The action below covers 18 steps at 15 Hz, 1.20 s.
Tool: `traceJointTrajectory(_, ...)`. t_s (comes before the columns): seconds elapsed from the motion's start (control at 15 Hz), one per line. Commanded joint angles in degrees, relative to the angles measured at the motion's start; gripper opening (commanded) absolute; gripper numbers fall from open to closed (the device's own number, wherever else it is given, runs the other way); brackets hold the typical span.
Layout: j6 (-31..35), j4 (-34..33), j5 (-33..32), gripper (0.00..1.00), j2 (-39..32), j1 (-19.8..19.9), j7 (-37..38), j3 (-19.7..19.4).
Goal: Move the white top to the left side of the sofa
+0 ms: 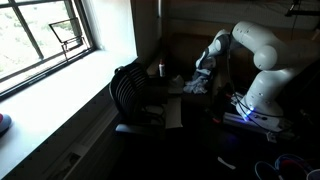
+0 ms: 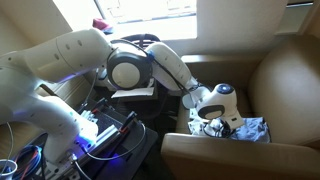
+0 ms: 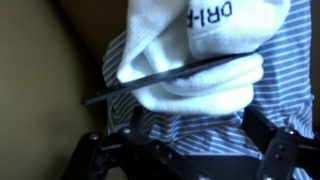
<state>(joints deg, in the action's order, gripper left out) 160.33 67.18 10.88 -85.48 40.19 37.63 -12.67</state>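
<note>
Below, the fingers [image 3: 92, 155] are seen spread wide apart, with nothing clamped between them. The white sock [image 3: 205, 50] is piled just ahead on a striped blue shirt [image 3: 290, 95], which is laid on the sofa [image 2: 285, 70] seat.

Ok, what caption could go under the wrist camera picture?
Open gripper above a white sock marked DRI-F, lying on blue-striped cloth on the brown sofa.

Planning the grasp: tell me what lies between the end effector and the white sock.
Wrist view: blue-striped cloth separates end effector from white sock.
</note>
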Motion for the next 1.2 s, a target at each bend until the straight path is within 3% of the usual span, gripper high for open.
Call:
traceJointTrajectory(0.0, 7.3, 1.4, -5.8, 1.0, 0.0, -3.6, 9.3, -5.6)
traceJointTrajectory(0.2, 16.4, 2.1, -10.4, 1.0, 0.0, -5.0, 20.3, -8.8)
traceJointTrajectory(0.27, 11.7, 0.7, -8.0, 1.0, 0.0, -4.0, 14.9, -6.8)
traceJointTrajectory(0.53, 12.4, 0.7, -8.3, 1.0, -0.1, -4.3, 16.1, -7.2)
traceJointTrajectory(0.6, 12.6, 1.3, -4.1, 1.0, -0.1, -5.4, 13.3, -8.3)
traceJointTrajectory(0.67, 14.7, 2.6, -10.5, 1.0, 2.6, 0.9, 6.0, 0.7)
traceJointTrajectory(0.8, 17.5, 0.0, -11.1, 1.0, 0.6, 4.3, -1.9, 4.7)
traceJointTrajectory(1.13, 17.4, 0.3, -19.5, 1.0, 0.9, 15.9, -21.5, 22.2)
